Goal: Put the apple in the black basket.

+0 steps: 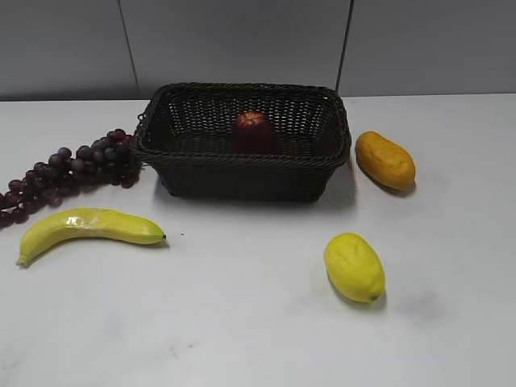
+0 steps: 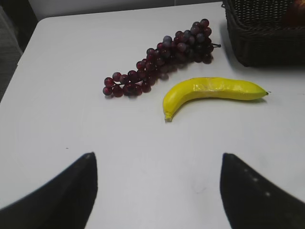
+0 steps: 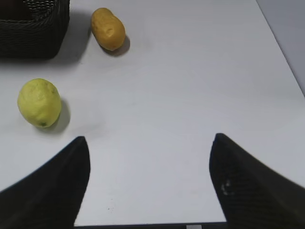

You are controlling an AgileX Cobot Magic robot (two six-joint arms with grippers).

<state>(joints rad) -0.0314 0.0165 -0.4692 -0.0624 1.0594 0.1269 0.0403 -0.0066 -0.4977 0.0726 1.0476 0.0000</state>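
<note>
The dark red apple (image 1: pixel 253 131) sits upright inside the black basket (image 1: pixel 242 165) at the back middle of the table. A sliver of the apple (image 2: pixel 296 14) shows in the basket's corner (image 2: pixel 267 43) in the left wrist view. The basket's corner (image 3: pixel 33 36) also shows in the right wrist view. My left gripper (image 2: pixel 157 160) is open and empty over bare table, well short of the banana. My right gripper (image 3: pixel 148 143) is open and empty near the table's front edge. Neither gripper shows in the exterior view.
A bunch of dark red grapes (image 1: pixel 68 165) and a yellow banana (image 1: pixel 89 227) lie left of the basket. A yellow lemon (image 1: pixel 353 267) lies front right. An orange-yellow oblong fruit (image 1: pixel 384 160) lies right of the basket. The table is white.
</note>
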